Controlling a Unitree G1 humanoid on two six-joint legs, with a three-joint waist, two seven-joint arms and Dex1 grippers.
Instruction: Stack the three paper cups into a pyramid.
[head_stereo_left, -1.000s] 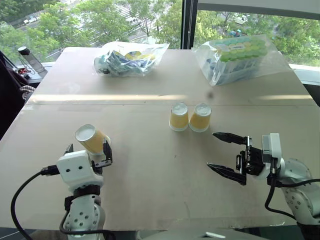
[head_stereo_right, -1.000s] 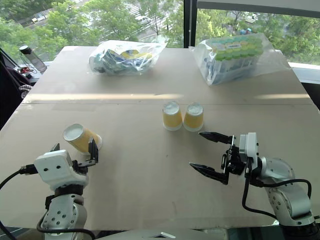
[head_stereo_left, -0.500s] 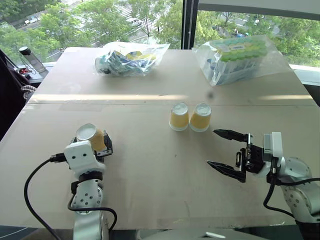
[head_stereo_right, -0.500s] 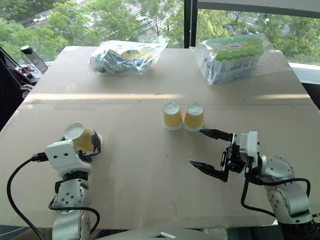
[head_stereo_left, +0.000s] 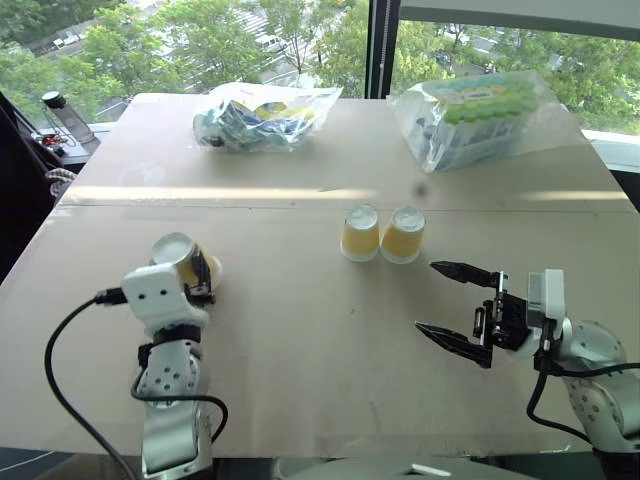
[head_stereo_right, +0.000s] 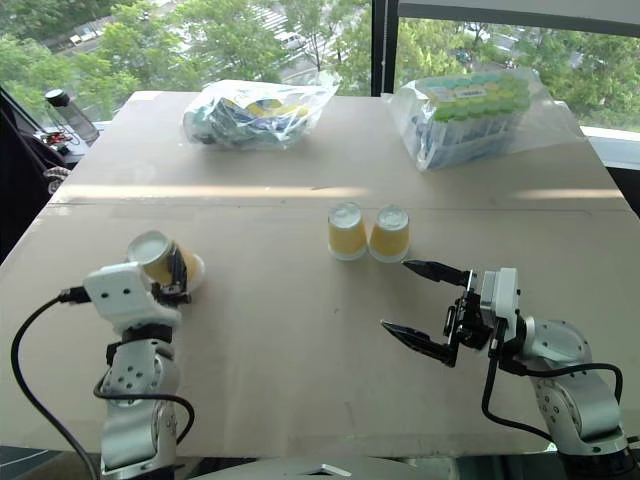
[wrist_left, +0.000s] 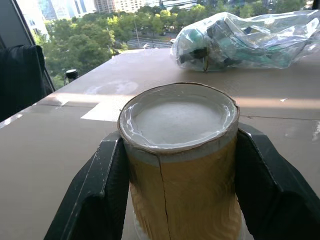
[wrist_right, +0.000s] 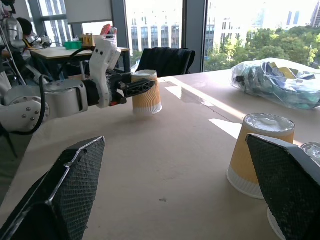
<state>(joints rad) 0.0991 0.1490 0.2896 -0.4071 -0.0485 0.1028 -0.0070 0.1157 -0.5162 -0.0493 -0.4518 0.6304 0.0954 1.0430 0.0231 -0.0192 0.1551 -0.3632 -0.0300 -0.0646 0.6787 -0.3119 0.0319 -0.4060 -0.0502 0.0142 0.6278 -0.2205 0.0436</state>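
Note:
Three yellow paper cups are upside down on or just above the brown table (head_stereo_left: 300, 340). Two of them, one cup (head_stereo_left: 360, 232) and its neighbour (head_stereo_left: 403, 235), sit side by side at the middle. The third cup (head_stereo_left: 181, 260) is at the left, with my left gripper (head_stereo_left: 190, 272) shut on its sides. The left wrist view shows black fingers (wrist_left: 102, 185) pressed against both sides of this cup (wrist_left: 177, 155). My right gripper (head_stereo_left: 426, 296) hangs open just right of and nearer than the pair, holding nothing. In the right wrist view the held cup (wrist_right: 146, 95) is rim-down just above the table.
Two clear bags of goods lie at the table's far side, one at the left (head_stereo_left: 262, 117) and one at the right (head_stereo_left: 480, 115). A dark bottle (head_stereo_left: 58, 118) stands beyond the far left corner. Bare tabletop lies between the two arms.
My left gripper moved forward around the left cup and closed on it. The right arm stayed where it was, open.

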